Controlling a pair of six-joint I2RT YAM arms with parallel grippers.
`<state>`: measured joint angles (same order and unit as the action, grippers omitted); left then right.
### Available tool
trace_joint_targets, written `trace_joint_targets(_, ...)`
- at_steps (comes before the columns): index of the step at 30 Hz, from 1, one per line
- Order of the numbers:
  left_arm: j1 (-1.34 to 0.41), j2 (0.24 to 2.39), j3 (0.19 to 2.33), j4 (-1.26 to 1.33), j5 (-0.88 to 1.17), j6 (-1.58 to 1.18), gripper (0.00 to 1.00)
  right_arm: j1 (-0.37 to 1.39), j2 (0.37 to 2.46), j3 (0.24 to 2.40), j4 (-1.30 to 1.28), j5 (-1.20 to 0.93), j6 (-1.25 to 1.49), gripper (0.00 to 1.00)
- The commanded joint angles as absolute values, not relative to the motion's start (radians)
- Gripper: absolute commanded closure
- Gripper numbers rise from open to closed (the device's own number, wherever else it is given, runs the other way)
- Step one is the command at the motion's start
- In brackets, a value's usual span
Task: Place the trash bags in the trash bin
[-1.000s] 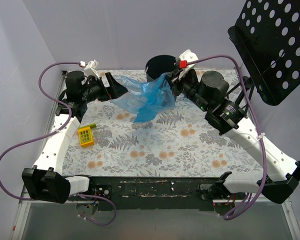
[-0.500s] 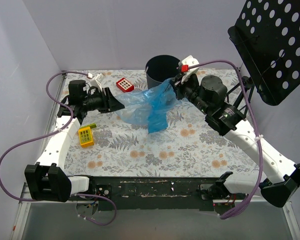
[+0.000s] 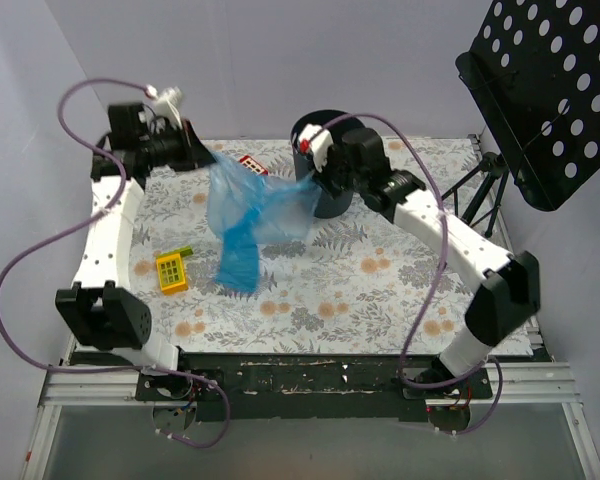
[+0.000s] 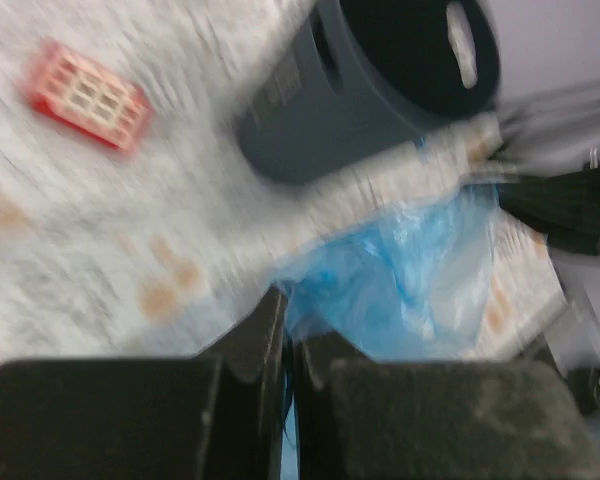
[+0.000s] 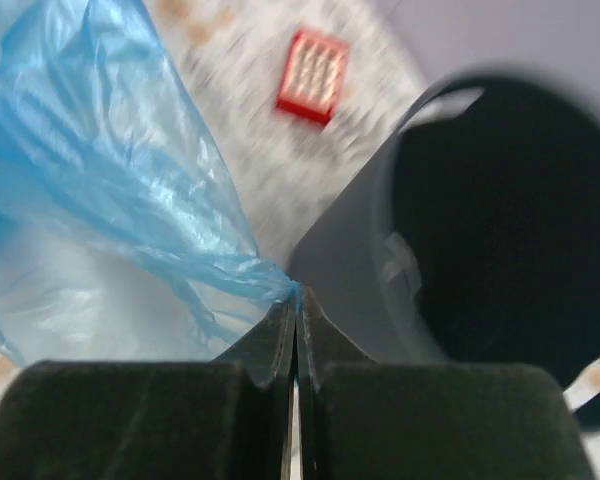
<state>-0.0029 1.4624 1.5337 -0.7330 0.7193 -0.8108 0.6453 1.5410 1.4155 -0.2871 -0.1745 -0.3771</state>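
Observation:
A translucent blue trash bag [image 3: 248,205] hangs stretched between both grippers above the floral table, its tail drooping to about [image 3: 235,272]. My left gripper [image 3: 206,160] is raised at the back left and shut on the bag's left corner; the left wrist view shows blue film [image 4: 420,280] pinched at the fingertips [image 4: 288,305]. My right gripper [image 3: 313,182] is shut on the bag's right corner, just in front of the dark trash bin [image 3: 335,205]. The right wrist view shows bunched film [image 5: 100,180] caught at the tips [image 5: 297,298], with the bin's open mouth [image 5: 480,220] right beside them.
A red-and-white keypad tile [image 3: 250,163] lies on the table behind the bag, left of the bin. A yellow block [image 3: 171,271] sits at the left. A black perforated music stand [image 3: 550,90] looms over the back right corner. Purple cables loop off both arms.
The left gripper closed on the bag's left corner and rose up and back. The right arm swung left in front of the bin. The bag now hangs taut between them.

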Motion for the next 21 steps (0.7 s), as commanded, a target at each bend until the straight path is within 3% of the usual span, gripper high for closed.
trace_joint_targets(1,0.093,1.696,2.135,-0.724,0.536,-0.769,1.00,0.595,1.769,1.867,-0.022,-0.049,-0.480,0.99)
trace_joint_targets(4,0.095,1.900,2.666,-0.643,0.497,-0.724,1.00,0.557,2.068,2.468,0.039,-0.014,-0.480,0.99)
trace_joint_targets(6,0.094,1.858,2.638,-0.367,0.470,-0.707,1.00,0.566,2.164,2.711,0.255,-0.035,-0.556,0.99)
trace_joint_targets(7,0.095,1.763,2.496,-0.124,0.482,-0.701,1.00,0.577,2.114,2.648,0.416,-0.078,-0.584,0.99)
trace_joint_targets(9,0.031,1.542,2.111,0.348,0.486,-0.553,1.00,0.613,1.925,2.286,0.761,-0.188,-0.655,0.99)
trace_joint_targets(12,-0.194,1.404,1.861,0.494,0.532,-0.116,1.00,0.699,1.736,1.958,0.943,-0.243,-0.827,0.99)
trace_joint_targets(13,-0.230,1.338,1.697,0.456,0.563,-0.056,1.00,0.710,1.656,1.778,0.896,-0.220,-0.840,0.99)
trace_joint_targets(14,-0.241,1.280,1.546,0.336,0.654,-0.031,1.00,0.698,1.590,1.617,0.682,-0.247,-0.880,0.99)
trace_joint_targets(15,-0.248,1.234,1.460,0.020,0.816,0.190,1.00,0.683,1.544,1.471,0.277,-0.299,-0.941,0.99)
trace_joint_targets(16,-0.285,1.221,1.384,-0.612,0.857,0.577,1.00,0.683,1.540,1.365,-0.131,-0.375,-1.050,0.99)
trace_joint_targets(17,-0.390,1.218,1.282,-1.315,0.663,1.134,1.00,0.684,1.539,1.306,-0.762,-0.529,-1.227,0.99)
trace_joint_targets(18,-0.452,1.169,1.112,-1.357,0.623,1.055,1.00,0.684,1.485,1.166,-0.964,-0.608,-1.359,0.99)
trace_joint_targets(19,-0.594,1.047,0.988,-1.320,0.635,0.835,1.00,0.707,1.392,1.031,-0.969,-0.620,-1.315,0.99)
trace_joint_targets(21,-0.646,0.811,0.873,-1.293,0.754,0.802,1.00,0.756,1.147,0.850,-0.884,-0.684,-1.174,0.99)
